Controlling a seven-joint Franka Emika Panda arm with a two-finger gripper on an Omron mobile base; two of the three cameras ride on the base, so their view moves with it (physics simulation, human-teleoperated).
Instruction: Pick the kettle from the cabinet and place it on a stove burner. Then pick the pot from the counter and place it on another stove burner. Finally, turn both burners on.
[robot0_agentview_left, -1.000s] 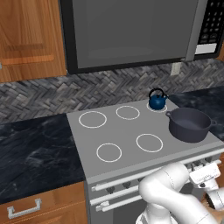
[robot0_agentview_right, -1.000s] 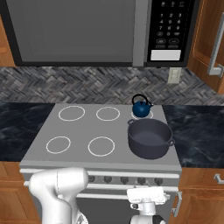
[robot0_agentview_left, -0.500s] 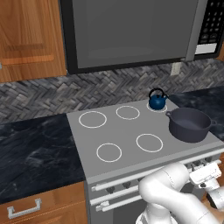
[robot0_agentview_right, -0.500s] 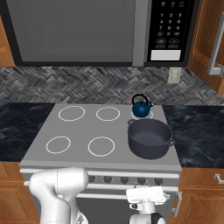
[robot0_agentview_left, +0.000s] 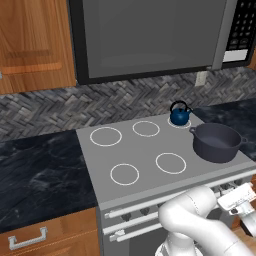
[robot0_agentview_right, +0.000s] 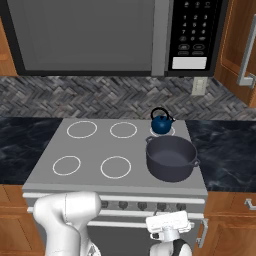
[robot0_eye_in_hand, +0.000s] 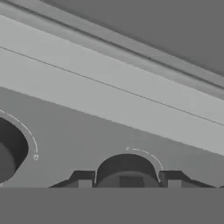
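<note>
Your kettle (robot0_agentview_left: 179, 114) sits on the back right burner ring of the cooktop (robot0_agentview_left: 150, 150), upright, spout toward the right-hand wall side. Just in front of it and a little to the right stands the pot (robot0_agentview_left: 217, 142), over the front right corner of the cooktop; in the right base view the kettle (robot0_agentview_right: 161, 122) and the pot (robot0_agentview_right: 170, 158) look nearly touching, rim to base, though you cannot tell whether they meet. The pot's outer loop handle reaches almost to the cooktop's right edge.

Four more white rings lie bare to the left of them. The black marble table (robot0_agentview_left: 42, 175) runs on the left of the stove and again on the right (robot0_agentview_right: 225, 150), past the pot. Above hangs the microwave (robot0_agentview_right: 115, 35), well above the kettle's handle, with the herringbone wall behind.

Your claw (robot0_eye_in_hand: 127, 183) is down at the front panel of the stove, below the cooktop's front lip. In the hand view its two dark fingertips (robot0_eye_in_hand: 82, 179) stand apart on either side of a round dark knob (robot0_eye_in_hand: 127, 171); you cannot tell whether they press on it. Another knob (robot0_eye_in_hand: 9, 151) sits to the left, apart from the claw. The white wrist shows below the panel's right end in both base views.
</note>
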